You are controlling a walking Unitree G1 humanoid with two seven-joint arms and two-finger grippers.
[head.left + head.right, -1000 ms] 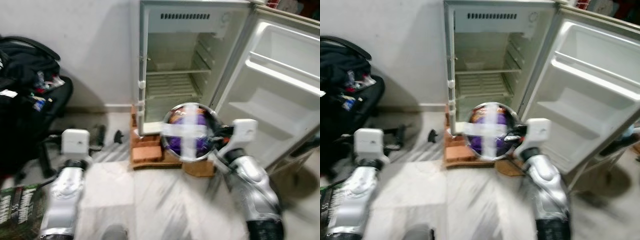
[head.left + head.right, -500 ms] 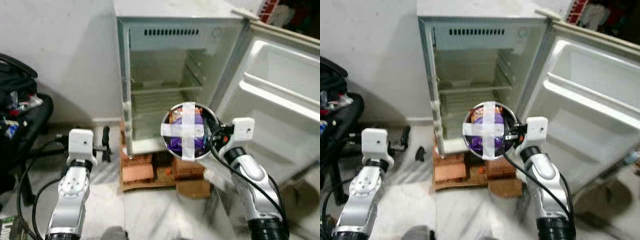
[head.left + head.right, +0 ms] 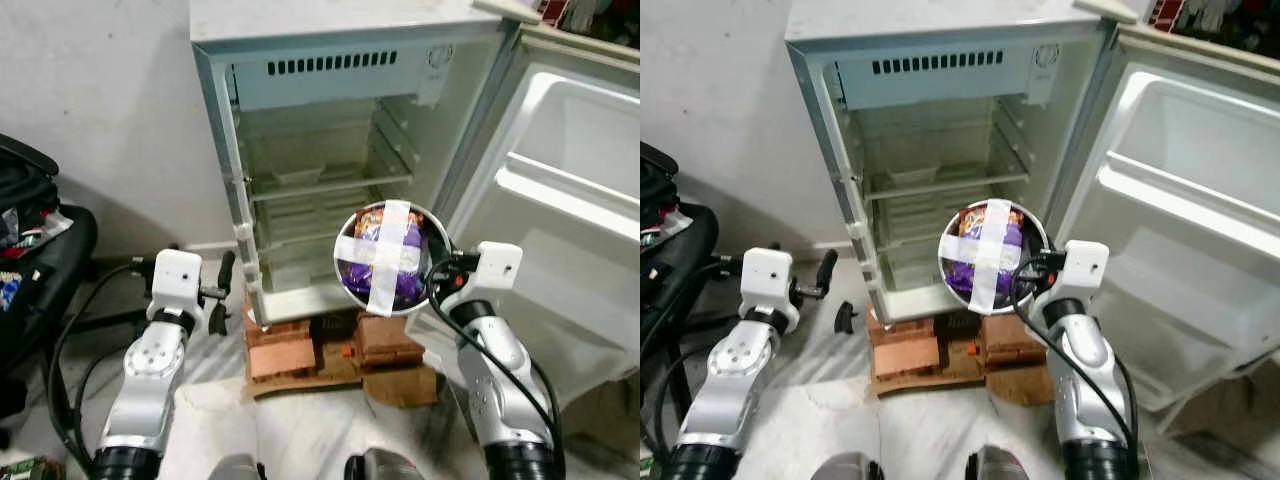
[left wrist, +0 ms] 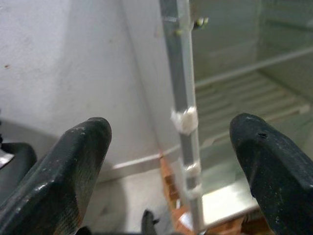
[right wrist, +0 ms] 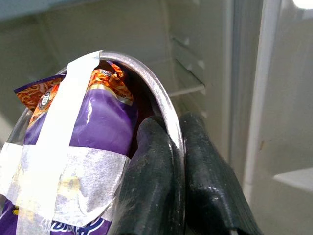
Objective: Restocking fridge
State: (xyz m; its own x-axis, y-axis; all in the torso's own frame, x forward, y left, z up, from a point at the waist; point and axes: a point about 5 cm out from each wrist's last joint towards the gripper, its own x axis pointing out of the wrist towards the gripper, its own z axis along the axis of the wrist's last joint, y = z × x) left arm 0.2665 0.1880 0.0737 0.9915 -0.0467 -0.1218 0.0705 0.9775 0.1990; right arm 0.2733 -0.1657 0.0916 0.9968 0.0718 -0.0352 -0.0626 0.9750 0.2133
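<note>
A small white fridge stands open in front of me, its wire shelves bare. Its door swings out to the right. My right gripper is shut on the rim of a steel bowl, tipped on edge in front of the lower compartment. Inside the bowl is a purple and orange snack packet, held in by a cross of white tape. My left gripper is open and empty, low beside the fridge's left front edge.
The fridge rests on red bricks and cardboard on the pale floor. A black chair loaded with bags is at the left, with cables trailing by my left arm. The white wall runs behind.
The camera has moved closer and the blur has cleared; the fridge's top is now in view. The bowl stays in my right gripper, now level with the lower shelf. My left arm has kept its height.
</note>
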